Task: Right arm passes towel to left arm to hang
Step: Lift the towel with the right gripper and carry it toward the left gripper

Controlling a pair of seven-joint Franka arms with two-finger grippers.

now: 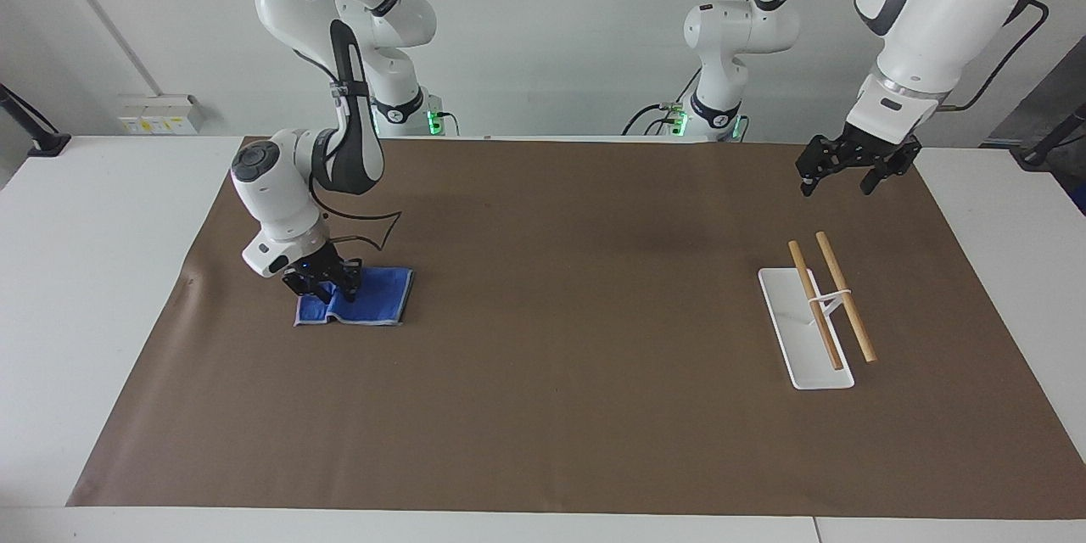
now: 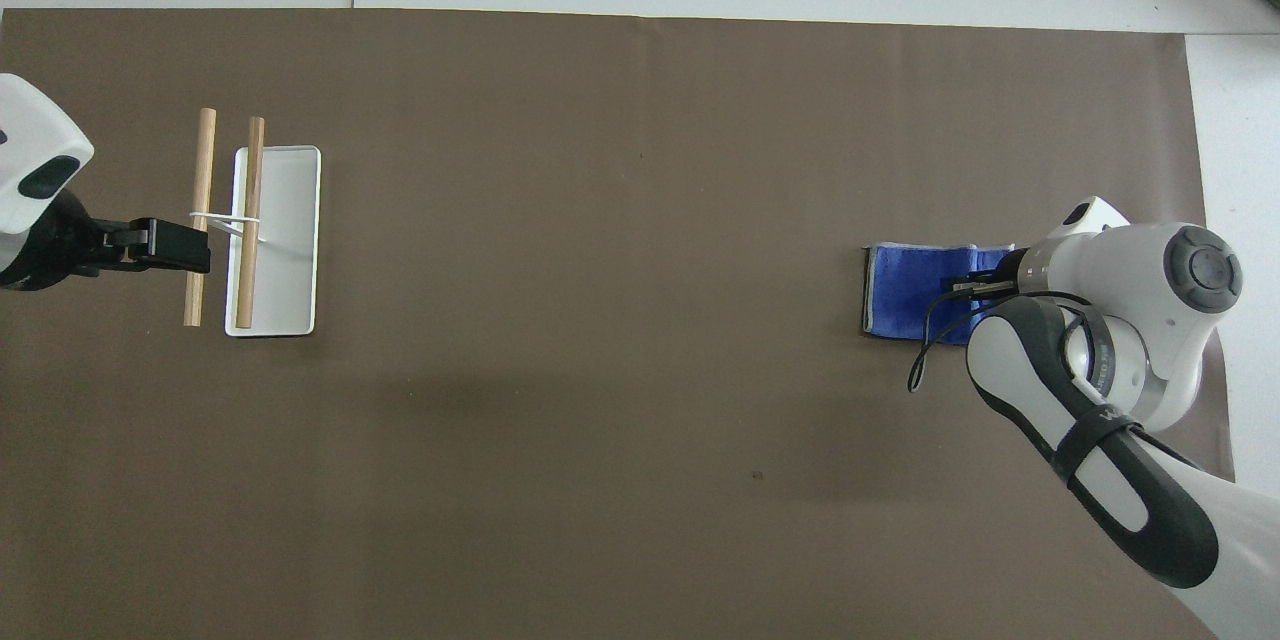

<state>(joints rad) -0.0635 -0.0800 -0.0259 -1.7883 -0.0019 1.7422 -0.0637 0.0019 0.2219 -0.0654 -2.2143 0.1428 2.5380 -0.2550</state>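
Down on the blue towel goes the right gripper, its black fingers drawn in on the cloth and pinching up a fold at the end of the towel nearest the right arm's end of the table; that end is bunched and puckered under the fingertips, while the other end lies flat on the brown mat. From above, the right gripper shows only as a dark tip poking out from under the white wrist, and the towel sits as a short blue patch with a pale trim along its edge, well toward the right arm's end of the mat. The right arm bends low over it, a thin black cable looping beside the wrist. Well apart, at the left arm's end, the left gripper hangs in the air with its fingers spread and nothing between them, above the towel rack, by its outer wooden bar. That rack is a white flat base carrying two wooden bars side by side on a thin white frame. The left arm waits there, its thick black cable curving off the upper joint. The white table shows around the mat.
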